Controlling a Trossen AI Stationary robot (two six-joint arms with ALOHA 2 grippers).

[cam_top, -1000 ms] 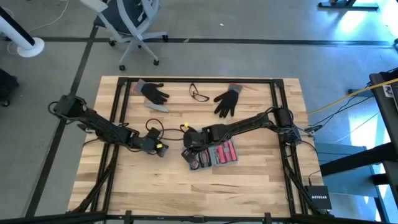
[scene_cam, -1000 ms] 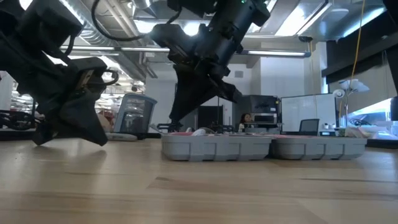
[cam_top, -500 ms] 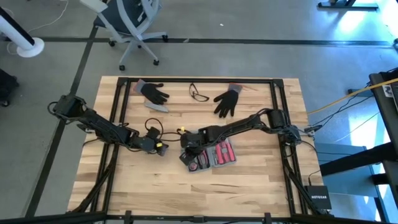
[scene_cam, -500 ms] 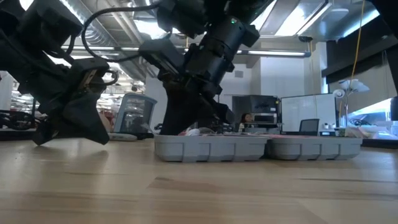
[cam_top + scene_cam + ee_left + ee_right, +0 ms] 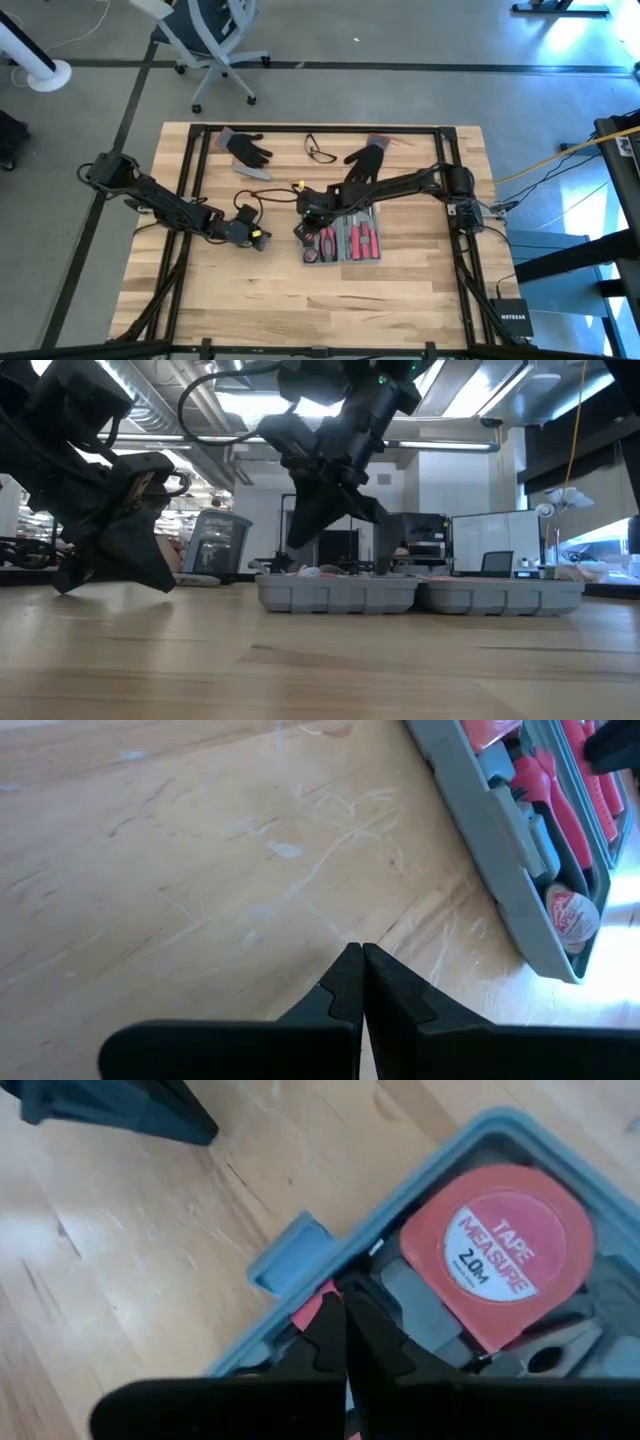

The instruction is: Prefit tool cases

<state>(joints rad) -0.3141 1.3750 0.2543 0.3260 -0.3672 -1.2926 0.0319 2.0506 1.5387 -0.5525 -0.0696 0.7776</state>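
The tool case [image 5: 345, 243] lies open on the table's middle, a flat blue-grey tray with red-handled tools and a red tape measure [image 5: 510, 1250] in its recesses; its underside rests on the wood. My right gripper [image 5: 308, 222] is shut and slants down over the case's left end, its tips [image 5: 342, 1298] by the end wall next to a blue latch [image 5: 290, 1252]. My left gripper [image 5: 258, 239] is shut, low over bare wood left of the case [image 5: 510, 830], touching nothing. My right gripper points its shut fingertips [image 5: 330, 1320] down at the inner edge of the case's left end wall [image 5: 300, 1295], beside the latch. The fingers themselves hide the spot, so I cannot tell whether they touch the case. The case lies flat on the table.
Two black gloves [image 5: 248, 148] [image 5: 365, 160], a pair of glasses [image 5: 320, 150] and a small grey bar [image 5: 255, 172] lie near the far edge. Black frame rails [image 5: 195, 170] run along the table's left, right and far sides. Bare wood lies toward the near edge.
My right gripper, still shut, swung first toward the table's left and then toward the far edge, rising a little. The case, which lay slanted, has slid a bit left and turned about until its sides run square with the table's edges. It has stayed flat.
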